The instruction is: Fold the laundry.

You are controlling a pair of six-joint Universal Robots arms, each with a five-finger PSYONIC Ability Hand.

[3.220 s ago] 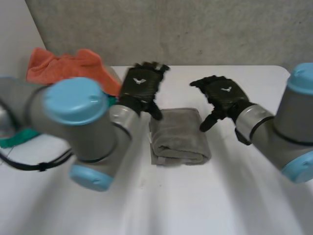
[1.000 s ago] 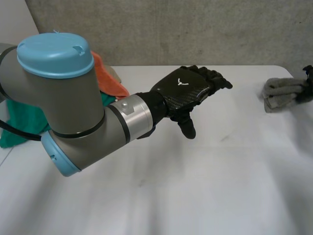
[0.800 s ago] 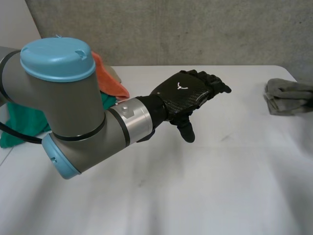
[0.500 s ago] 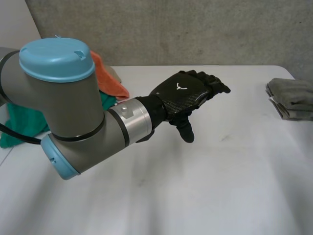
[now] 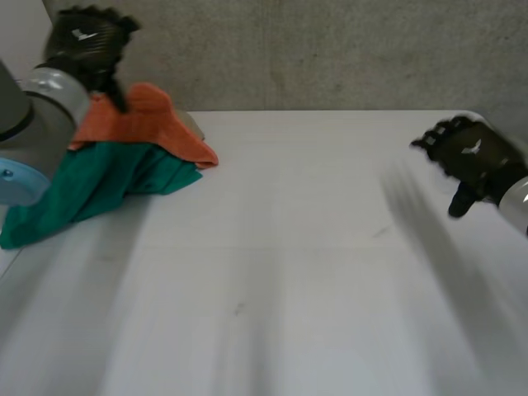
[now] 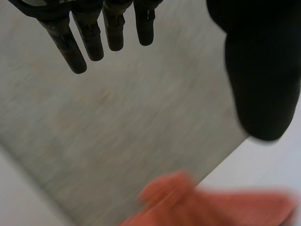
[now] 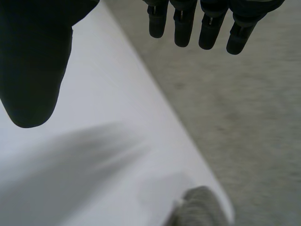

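Observation:
A pile of laundry lies at the table's far left: an orange cloth (image 5: 148, 120) on top of a green cloth (image 5: 99, 181). My left hand (image 5: 82, 41) hovers above that pile with straight fingers (image 6: 89, 37) and nothing in it; the orange cloth (image 6: 211, 202) shows below its fingertips. My right hand (image 5: 474, 161) hangs over the table's far right part, open and empty. In the right wrist view a corner of the folded grey towel (image 7: 200, 207) lies at the table's edge, beyond its fingers (image 7: 207, 28).
The white table (image 5: 280, 264) spreads between the two hands. A grey wall (image 5: 330, 49) stands behind its far edge. In the right wrist view the grey wall (image 7: 244, 117) lies past the table's edge.
My left arm has swung from the table's middle back to the far left, above the laundry pile. My right hand has come back into the head view, and the grey towel is hidden behind it.

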